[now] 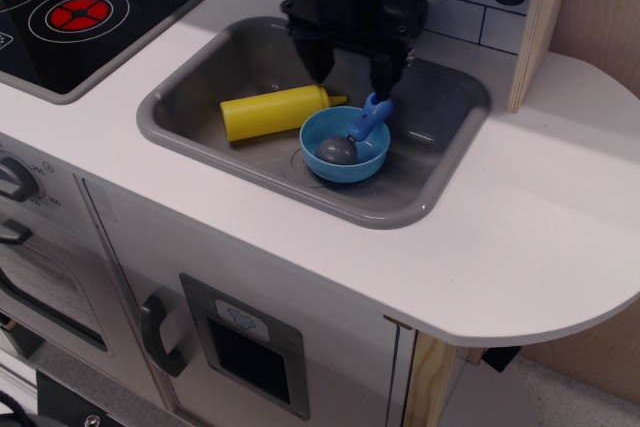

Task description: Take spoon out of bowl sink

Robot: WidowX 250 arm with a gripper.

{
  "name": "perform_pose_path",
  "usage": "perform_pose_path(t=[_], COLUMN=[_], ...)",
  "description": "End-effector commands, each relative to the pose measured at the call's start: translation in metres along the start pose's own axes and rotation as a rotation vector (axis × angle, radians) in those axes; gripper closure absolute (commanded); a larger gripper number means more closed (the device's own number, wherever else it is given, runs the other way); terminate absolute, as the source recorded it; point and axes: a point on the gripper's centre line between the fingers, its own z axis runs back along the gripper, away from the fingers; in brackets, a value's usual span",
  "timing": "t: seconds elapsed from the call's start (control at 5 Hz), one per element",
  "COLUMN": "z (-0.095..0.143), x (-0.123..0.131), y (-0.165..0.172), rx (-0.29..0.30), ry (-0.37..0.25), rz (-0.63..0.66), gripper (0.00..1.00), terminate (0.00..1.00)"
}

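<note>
Hand [353, 69] at top centre of frame, over the back of the sink [425, 209]; fingers spread wide, holding nothing. Its right-side fingertip [384, 79] is just above the spoon [352, 135] handle end. Spoon rests in the bowl [345, 170], grey scoop inside, blue handle leaning over the rim toward upper right. Yellow bottle [272, 111] lies on its side left of bowl. White counter [520, 227] surrounds sink; stove [75, 9] upper left.
</note>
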Motion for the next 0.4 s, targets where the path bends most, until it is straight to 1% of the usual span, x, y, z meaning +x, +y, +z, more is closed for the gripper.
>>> perform_pose_path(t=[0.0,0.2], z=[-0.0074,-0.0154], x=[0.0229,0.0217], y=[-0.0103,-0.0158], rx=[0.041,0.064], ry=[-0.066,-0.064], rz=[-0.021,-0.034], gripper=[0.0,0.0], terminate=[0.0,0.0])
